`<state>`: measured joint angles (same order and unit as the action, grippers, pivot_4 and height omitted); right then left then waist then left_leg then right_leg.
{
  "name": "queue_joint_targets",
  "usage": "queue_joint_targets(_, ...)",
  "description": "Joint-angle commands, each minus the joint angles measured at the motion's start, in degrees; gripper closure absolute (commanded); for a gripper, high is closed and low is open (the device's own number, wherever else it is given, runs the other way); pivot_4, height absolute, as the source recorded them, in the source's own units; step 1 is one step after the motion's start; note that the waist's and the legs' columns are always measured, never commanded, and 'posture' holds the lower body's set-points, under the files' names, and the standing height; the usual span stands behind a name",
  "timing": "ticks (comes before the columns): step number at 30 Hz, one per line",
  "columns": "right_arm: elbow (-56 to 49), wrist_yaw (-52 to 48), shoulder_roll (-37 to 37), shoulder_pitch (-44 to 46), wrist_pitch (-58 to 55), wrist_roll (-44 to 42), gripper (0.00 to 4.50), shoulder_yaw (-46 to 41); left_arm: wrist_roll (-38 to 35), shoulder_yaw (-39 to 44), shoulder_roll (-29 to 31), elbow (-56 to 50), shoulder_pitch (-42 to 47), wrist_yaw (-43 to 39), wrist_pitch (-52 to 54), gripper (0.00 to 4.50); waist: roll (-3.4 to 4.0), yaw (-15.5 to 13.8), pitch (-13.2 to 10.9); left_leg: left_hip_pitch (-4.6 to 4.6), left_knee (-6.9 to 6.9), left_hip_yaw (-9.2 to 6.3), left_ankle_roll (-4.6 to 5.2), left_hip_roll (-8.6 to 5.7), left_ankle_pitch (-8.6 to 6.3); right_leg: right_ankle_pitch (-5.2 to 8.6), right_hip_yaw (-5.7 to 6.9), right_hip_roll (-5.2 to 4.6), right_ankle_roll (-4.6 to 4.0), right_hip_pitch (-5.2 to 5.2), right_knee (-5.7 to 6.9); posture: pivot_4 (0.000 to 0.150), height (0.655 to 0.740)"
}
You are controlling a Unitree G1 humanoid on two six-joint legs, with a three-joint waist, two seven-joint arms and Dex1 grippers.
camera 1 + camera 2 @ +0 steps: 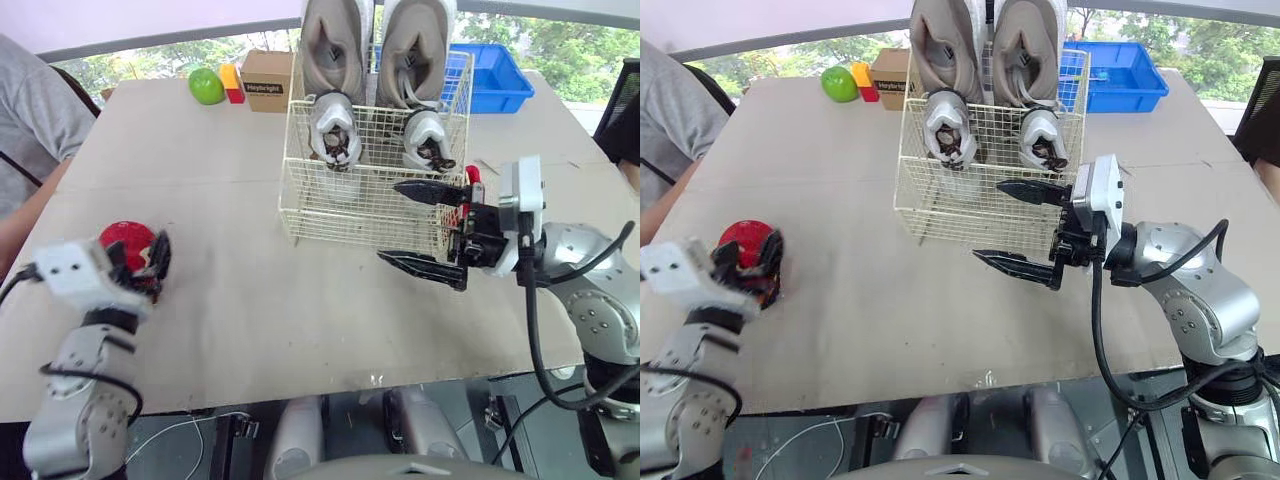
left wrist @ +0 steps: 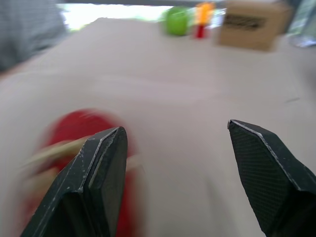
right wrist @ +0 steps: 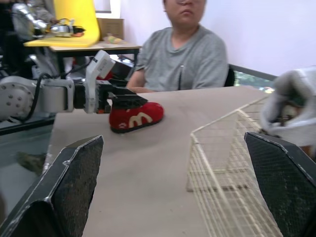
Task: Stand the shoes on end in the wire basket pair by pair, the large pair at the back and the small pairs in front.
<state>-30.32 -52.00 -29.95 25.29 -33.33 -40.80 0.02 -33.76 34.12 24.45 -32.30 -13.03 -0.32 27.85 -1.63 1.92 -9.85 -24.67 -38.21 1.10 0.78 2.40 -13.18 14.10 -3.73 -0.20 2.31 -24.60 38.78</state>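
Head views: the red shoe lay on the near left of the table, close to the left gripper. The right gripper gaped wide at the near right corner of the wire basket. Left wrist view: fingers were apart, the shoe beside one. Right wrist view: the left gripper moved in the air at the near end of the shoe.

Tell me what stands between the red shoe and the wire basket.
Nothing visible: bare table lies between the red shoe and the wire basket. The open right gripper hangs at the basket's front right corner, beside that path.
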Motion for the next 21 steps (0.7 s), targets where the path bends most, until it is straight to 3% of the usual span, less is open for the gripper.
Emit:
queue_joint_targets(1, 0.4, -1.6, 0.8, 1.1, 2.9, 0.3, 0.06, 1.5, -0.5, 3.2, -1.3, -5.4, -2.5, 1.4, 0.7, 0.97, 0.00, 0.0, 0.0, 0.02, 0.00, -0.01, 0.00, 0.02, 0.00, 0.00, -0.03, -0.02, 0.00, 0.01, 0.00, 0.150, 0.7400)
queue_joint_targets(7, 1.6, -2.0, 1.3, 2.5, 3.8, 0.4, 0.06, 3.0, 0.9, 3.2, -4.2, -6.2, -4.4, 4.0, 2.5, 0.97, -0.03, 0.0, 0.0, 0.03, -0.01, 0.01, 0.00, -0.02, 0.00, 0.00, -0.03, -0.01, 0.00, 0.01, 0.02, 0.150, 0.7400)
queue_joint_targets(13, 0.8, -0.8, 2.7, 1.9, 4.6, 1.5, 0.06, 4.8, 2.8, 4.1, -2.4, 0.5, -1.4, 4.2, 4.5, 0.97, -0.03, 0.1, 0.0, 0.03, -0.01, 0.01, -0.01, -0.05, 0.00, 0.00, 0.09, 0.08, -0.01, 0.00, 0.06, 0.150, 0.7400)
queue_joint_targets(14, 0.3, -0.7, 2.6, 1.5, 4.1, 1.3, 0.00, 4.9, 3.4, 3.9, -2.7, 1.0, -1.2, 4.5, 4.5, 0.57, -0.04, 0.1, 0.0, 0.03, -0.01, 0.02, -0.01, -0.05, 0.00, 0.00, 0.06, 0.07, -0.01, 0.00, 0.06, 0.150, 0.7400)
queue_joint_targets(17, -0.6, 0.0, 2.3, 0.9, 3.5, 0.9, 0.00, 5.0, 4.5, 1.8, -4.2, 1.9, -0.9, 5.0, 4.5, 0.03, -0.08, 0.1, 0.0, 0.02, -0.01, -0.01, -0.01, -0.04, 0.00, -0.01, 0.00, 0.01, 0.00, 0.00, 0.03, 0.150, 0.7400)
queue_joint_targets(21, -1.6, 0.7, 1.9, 0.2, 3.4, 1.1, 0.00, 5.2, 6.4, -0.6, -6.4, 3.8, 0.0, 5.1, 3.7, 0.03, -0.09, 0.1, 0.1, 0.02, -0.01, -0.01, -0.01, -0.04, 0.00, -0.01, -0.02, -0.01, 0.00, 0.00, 0.04, 0.150, 0.7400)
